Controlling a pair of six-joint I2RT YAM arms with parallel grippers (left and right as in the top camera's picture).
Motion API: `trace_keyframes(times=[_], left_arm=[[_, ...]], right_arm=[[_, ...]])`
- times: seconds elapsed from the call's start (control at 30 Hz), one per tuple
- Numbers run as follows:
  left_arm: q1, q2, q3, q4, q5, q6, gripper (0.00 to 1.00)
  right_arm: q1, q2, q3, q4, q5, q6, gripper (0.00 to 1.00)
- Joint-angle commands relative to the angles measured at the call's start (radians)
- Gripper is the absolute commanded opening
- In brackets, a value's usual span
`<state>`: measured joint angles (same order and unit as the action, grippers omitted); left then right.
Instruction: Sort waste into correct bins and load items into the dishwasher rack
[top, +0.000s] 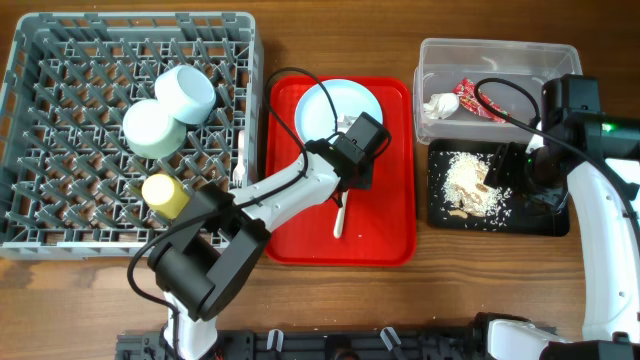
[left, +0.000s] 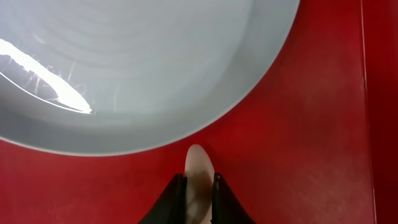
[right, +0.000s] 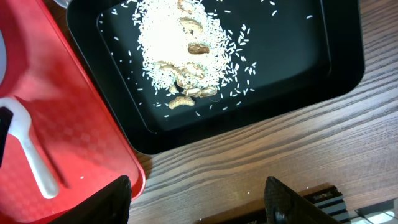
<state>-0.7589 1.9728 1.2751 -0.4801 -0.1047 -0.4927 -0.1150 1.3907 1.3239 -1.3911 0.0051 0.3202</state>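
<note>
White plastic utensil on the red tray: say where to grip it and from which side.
Pinch the white plastic utensil across its slim handle, straight down from above. It lies flat on the red serving tray, so only its narrow side edges offer a pinch; the broad head looks harder to clamp.

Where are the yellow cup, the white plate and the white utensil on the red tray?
yellow cup (top: 165, 195): overhead view, on its yellow body.
white plate (top: 350, 100): overhead view, on its bare inner surface.
white utensil (top: 340, 218): overhead view, on the middle of its handle.
</note>
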Motion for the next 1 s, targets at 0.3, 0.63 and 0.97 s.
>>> trace_keyframes(times=[0.3, 0.63, 0.97], left_arm=[[-0.029, 0.043, -0.037, -0.1, 0.112, -0.002, 0.04], [0.22, -0.317, 0.063, -0.335, 0.068, 0.202, 0.04], [0.594, -0.314, 0.087, -0.223, 0.137, 0.332, 0.04]], right_arm=[[-0.004, -0.007, 0.019, -0.009, 0.013, -0.006, 0.69], [-0.004, -0.007, 0.019, -0.01, 0.013, -0.006, 0.69], [-0.004, -0.007, 0.019, -0.011, 0.013, -0.006, 0.69]])
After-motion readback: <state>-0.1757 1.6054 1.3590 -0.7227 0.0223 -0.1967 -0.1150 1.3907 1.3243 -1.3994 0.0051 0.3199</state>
